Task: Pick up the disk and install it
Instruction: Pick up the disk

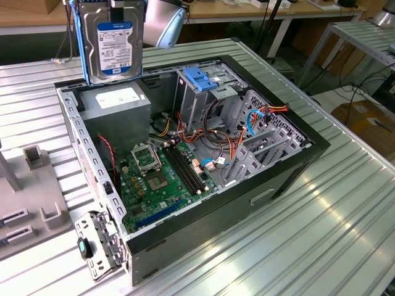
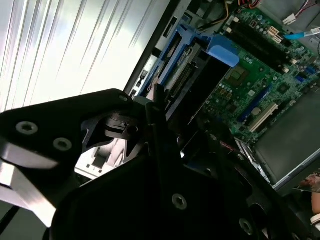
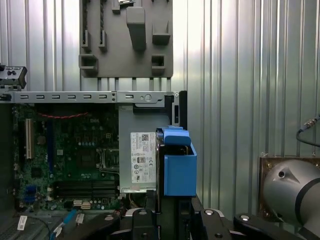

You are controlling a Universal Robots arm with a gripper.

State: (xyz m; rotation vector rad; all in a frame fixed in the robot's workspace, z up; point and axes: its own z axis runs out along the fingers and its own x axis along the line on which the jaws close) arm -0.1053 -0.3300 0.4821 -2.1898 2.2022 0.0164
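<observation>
The disk [image 1: 113,44] hangs upright in the air, its white-and-blue label facing the exterior view and blue rails down both sides. My gripper [image 1: 126,4] is shut on its top edge at the picture's upper border. The disk hovers above the back corner of the open computer case [image 1: 307,161], over the grey power-supply box [image 1: 117,108]. In the first wrist view the disk [image 3: 178,165] appears edge-on, blue rail toward the camera, rising from the gripper [image 3: 165,216] above the power supply [image 3: 142,157]. In the second wrist view its blue rail [image 2: 222,50] lies past the black gripper body [image 2: 150,165].
Inside the case are a green motherboard [image 1: 157,179], a grey drive cage topped by a blue bracket [image 1: 201,79], and bundles of cables [image 1: 216,139]. A grey fixture [image 1: 31,191] stands on the slatted metal table [image 1: 308,246] at the exterior view's left. The arm's grey joint [image 1: 163,21] is behind the disk.
</observation>
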